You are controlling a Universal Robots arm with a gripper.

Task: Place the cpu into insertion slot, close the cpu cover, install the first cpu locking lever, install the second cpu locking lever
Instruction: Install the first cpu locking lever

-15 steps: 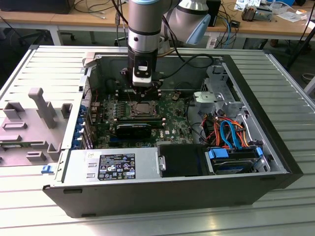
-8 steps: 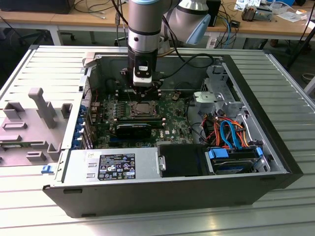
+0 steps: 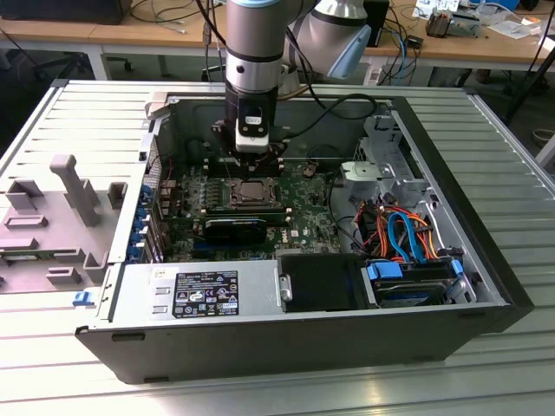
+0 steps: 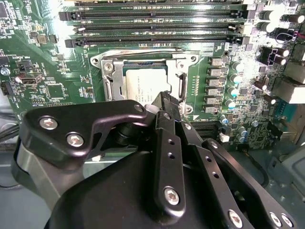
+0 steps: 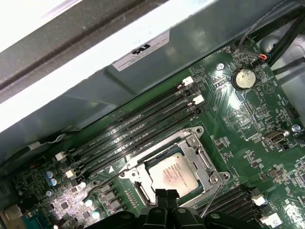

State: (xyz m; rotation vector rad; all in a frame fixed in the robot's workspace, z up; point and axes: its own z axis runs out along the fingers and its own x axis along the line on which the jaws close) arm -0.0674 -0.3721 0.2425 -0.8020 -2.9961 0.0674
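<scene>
Nearest in the first wrist view, matte black bolted-metal gripper, fingertips pinched together on nothing, hanging at 12 o'clock of the socket in the exterior view. Just past it, already seated: small flat square cpu with dull silver-grey top, framed by thin bright stamped-steel cpu cover lying down flat, so first two steps judged done. Beside the frame, springy thin wire locking lever, possibly unlatched, then long black ribbed memory slots across glossy green motherboard.
</scene>
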